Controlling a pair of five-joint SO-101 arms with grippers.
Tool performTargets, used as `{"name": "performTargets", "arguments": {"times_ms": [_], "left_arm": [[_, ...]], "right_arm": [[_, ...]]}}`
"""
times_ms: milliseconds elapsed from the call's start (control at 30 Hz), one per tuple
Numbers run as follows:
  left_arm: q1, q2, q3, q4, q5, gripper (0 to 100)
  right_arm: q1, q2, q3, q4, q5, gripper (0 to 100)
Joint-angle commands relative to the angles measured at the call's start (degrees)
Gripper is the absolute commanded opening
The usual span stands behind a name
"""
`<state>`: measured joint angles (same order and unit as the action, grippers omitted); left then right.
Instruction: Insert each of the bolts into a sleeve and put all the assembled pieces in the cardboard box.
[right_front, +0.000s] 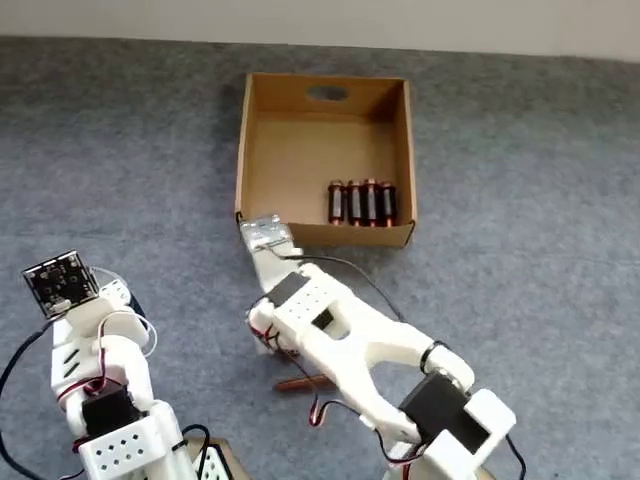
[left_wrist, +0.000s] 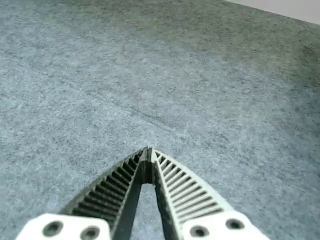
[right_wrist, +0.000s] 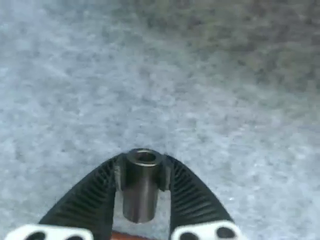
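Note:
In the right wrist view my right gripper (right_wrist: 142, 162) is shut on a dark metal sleeve (right_wrist: 140, 195). The sleeve's hollow end faces outward, above grey carpet. My left gripper (left_wrist: 148, 150) is shut with nothing between its fingers, also over bare carpet. In the high view the cardboard box (right_front: 262, 150) stands at the top centre. Several assembled pieces (right_front: 360, 203) lie side by side in the box's front right corner. A copper-brown bolt (right_front: 300, 383) lies on the carpet, partly under the right arm (right_front: 340, 340). That arm extends toward the box's front left corner.
The left arm (right_front: 100, 380) stands at the lower left, well away from the box. Grey carpet (right_front: 520, 200) covers the whole work surface. Cables hang below the right arm near the bolt.

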<state>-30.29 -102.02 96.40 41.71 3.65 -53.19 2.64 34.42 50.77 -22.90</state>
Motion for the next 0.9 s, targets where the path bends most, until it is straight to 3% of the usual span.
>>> {"name": "performTargets", "arguments": {"times_ms": [0, 100, 200, 433, 533, 633, 867], "left_arm": [[-0.22, -0.04, 0.75, -1.23, 0.35, 1], [-0.22, -0.04, 0.84, -1.23, 0.35, 1], [-0.22, 0.04, 0.84, -1.14, 0.35, 1], [2.86, 0.04, 0.66, -0.88, 0.09, 1], [3.47, 0.04, 0.66, -0.88, 0.0, 1], [3.47, 0.04, 0.75, -0.88, -1.32, 1], [3.47, 0.04, 0.75, -0.88, -1.85, 1]], "right_arm": [[1.1, -5.76, 0.04, -0.57, -0.09, 0.5], [6.11, -13.67, 1.54, 1.27, 0.44, 0.5], [13.23, -22.73, 4.18, 2.86, 6.59, 0.5], [38.37, -33.71, 14.73, 6.46, 18.9, 0.5], [45.58, -33.1, 17.54, 6.55, 22.68, 0.5], [48.84, -31.34, 19.21, 6.55, 24.79, 0.5], [49.01, -26.15, 19.12, 10.24, 27.34, 4.6]]}}
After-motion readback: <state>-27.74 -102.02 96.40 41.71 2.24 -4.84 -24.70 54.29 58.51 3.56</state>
